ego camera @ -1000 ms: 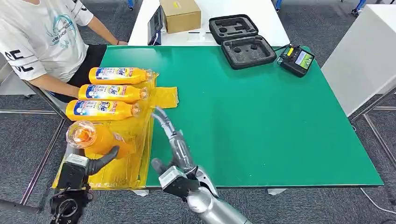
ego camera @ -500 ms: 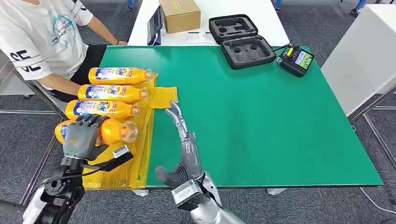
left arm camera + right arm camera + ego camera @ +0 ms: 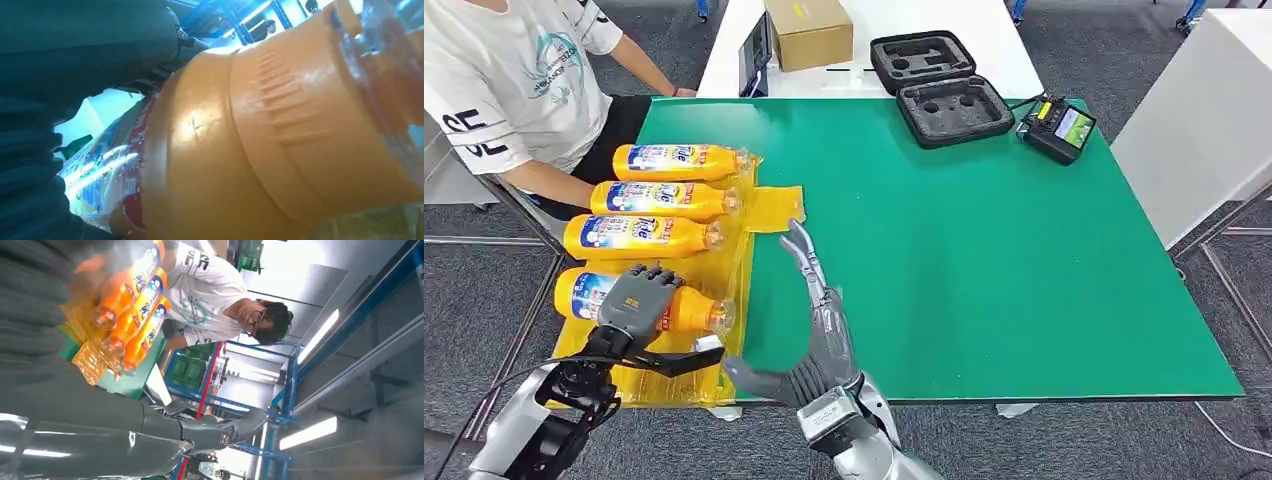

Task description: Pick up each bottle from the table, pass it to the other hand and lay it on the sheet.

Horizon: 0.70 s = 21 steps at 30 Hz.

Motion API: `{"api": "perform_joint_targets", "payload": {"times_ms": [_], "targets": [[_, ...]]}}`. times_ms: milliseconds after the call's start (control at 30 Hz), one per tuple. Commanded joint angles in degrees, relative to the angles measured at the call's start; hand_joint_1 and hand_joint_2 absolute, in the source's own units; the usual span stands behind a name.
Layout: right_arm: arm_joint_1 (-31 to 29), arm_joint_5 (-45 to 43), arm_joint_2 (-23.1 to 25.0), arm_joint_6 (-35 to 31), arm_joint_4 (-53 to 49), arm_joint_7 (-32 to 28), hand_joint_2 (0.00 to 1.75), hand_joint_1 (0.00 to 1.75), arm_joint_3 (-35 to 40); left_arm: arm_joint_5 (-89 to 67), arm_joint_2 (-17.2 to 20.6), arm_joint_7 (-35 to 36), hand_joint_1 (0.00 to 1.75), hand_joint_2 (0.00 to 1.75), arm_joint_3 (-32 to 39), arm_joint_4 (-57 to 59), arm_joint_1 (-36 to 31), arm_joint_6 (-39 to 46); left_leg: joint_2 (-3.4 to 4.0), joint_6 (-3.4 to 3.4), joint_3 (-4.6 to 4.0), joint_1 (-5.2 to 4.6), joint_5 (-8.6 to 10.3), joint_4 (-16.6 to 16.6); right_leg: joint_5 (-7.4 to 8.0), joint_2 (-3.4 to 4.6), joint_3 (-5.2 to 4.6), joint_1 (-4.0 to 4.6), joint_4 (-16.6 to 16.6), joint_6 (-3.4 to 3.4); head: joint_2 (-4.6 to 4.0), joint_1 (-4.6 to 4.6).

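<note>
The left hand (image 3: 639, 300) wraps the orange plastic detergent bottle (image 3: 656, 305) at mid-body, lying on the yellow crinkled sheet (image 3: 686, 370); the right hand (image 3: 816, 320) is spread, empty; the bottle looks rigid, glossy, probably slippery and heavyish; its labelled waist seems the best hold.

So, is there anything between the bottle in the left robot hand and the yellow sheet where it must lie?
Nothing visible. The left robot hand grips the bottle, which already lies on its side on the yellow sheet, beside three other bottles.
</note>
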Motion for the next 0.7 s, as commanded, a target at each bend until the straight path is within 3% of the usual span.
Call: {"api": "perform_joint_targets", "payload": {"times_ms": [33, 233, 700], "targets": [[-0.4, -0.5, -1.1, 0.2, 0.8, 0.1, 1.75, 0.0, -1.3, -0.2, 1.1, -0.1, 1.75, 1.75, -3.8, 7.0, -4.5, -0.6, -0.2, -0.02, 0.3, -0.01, -0.07, -0.1, -0.13, -0.12, 0.33, -0.03, 0.0, -0.01, 0.0, -0.02], [-0.4, -0.5, -1.1, 0.2, 0.8, 0.1, 1.75, 0.0, -1.3, -0.2, 1.1, -0.1, 1.75, 1.75, -3.8, 7.0, -4.5, -0.6, -0.12, -0.02, 0.1, 0.0, -0.01, 0.0, -0.04, -0.07, 0.12, -0.01, 0.0, -0.01, 0.0, 0.0], [-0.5, 0.5, -0.4, -1.6, 4.4, 0.1, 1.75, 0.0, -1.8, 3.9, 1.9, -4.2, 1.75, 1.75, -8.3, 15.2, -9.8, -10.7, -0.21, -0.04, 0.43, -0.01, -0.06, -0.1, -0.12, -0.1, 0.48, -0.03, -0.1, -0.03, 0.0, -0.02]]}}
